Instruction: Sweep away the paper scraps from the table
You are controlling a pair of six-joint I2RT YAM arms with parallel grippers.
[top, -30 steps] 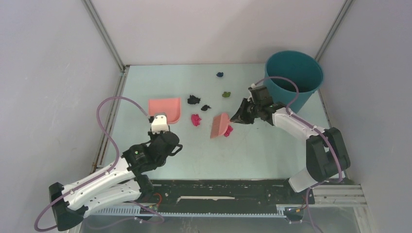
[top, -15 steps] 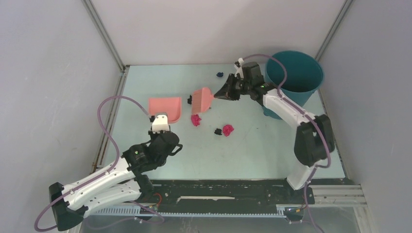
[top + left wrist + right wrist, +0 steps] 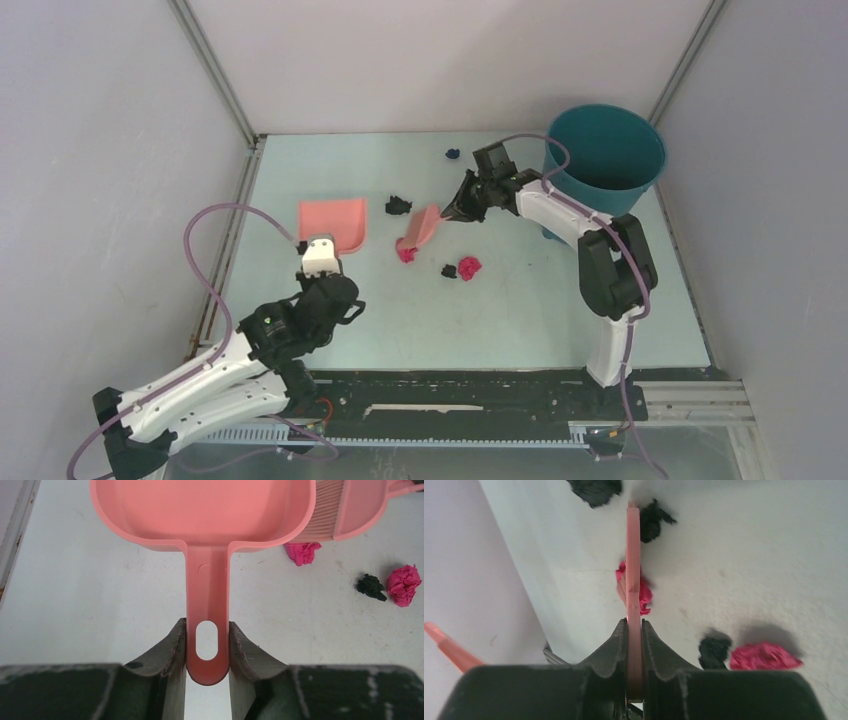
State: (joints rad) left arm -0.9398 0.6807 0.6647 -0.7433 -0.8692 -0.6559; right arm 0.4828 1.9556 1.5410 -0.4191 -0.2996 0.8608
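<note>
Right gripper (image 3: pixel 634 630), clamped on the brush (image 3: pixel 422 224), has swung it back down onto a magenta scrap (image 3: pixel 406 250) ahead; left gripper (image 3: pixel 207 650) pinches the waiting dustpan (image 3: pixel 333 222), sweep apparently imminent.

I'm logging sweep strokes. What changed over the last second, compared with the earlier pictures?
The right gripper swung the brush away from the centre magenta scrap, a short way left to beside the other magenta scrap by the dustpan. The left gripper shifted the dustpan slightly left. Both grips held; visible scraps stayed put.
</note>
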